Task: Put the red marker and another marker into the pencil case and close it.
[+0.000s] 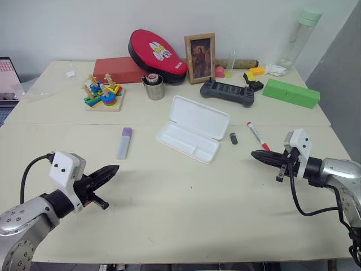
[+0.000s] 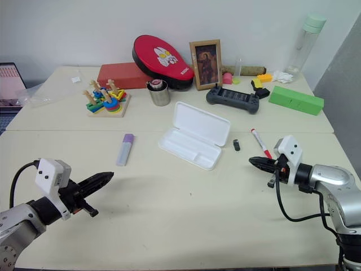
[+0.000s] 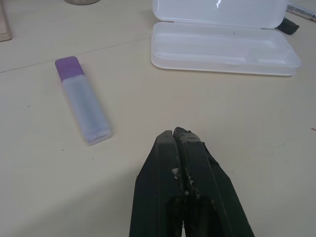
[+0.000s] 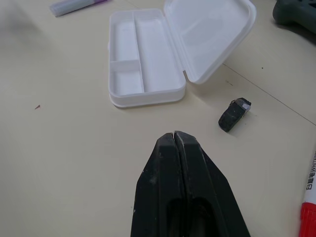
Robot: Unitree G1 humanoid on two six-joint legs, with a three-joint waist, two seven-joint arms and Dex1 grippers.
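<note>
The white pencil case (image 1: 192, 130) lies open and empty in the middle of the table, its lid folded back. To its left lies the thick purple-capped marker (image 1: 124, 142). The slim red marker (image 1: 258, 135) rests to the right of the case, with its red end showing in the right wrist view (image 4: 308, 207). My left gripper (image 1: 114, 169) hovers shut over the near left of the table, short of the purple marker (image 3: 83, 100). My right gripper (image 1: 255, 153) is shut and empty, just in front of the red marker, pointing toward the case (image 4: 148, 59).
A small black piece (image 1: 233, 138) lies between the case and the red marker. Along the back stand a steel cup (image 1: 153, 87), a wooden stacking toy (image 1: 103, 95), a black game controller (image 1: 228, 91), a green box (image 1: 290, 93), a picture frame (image 1: 199, 57) and a red pad (image 1: 155, 53).
</note>
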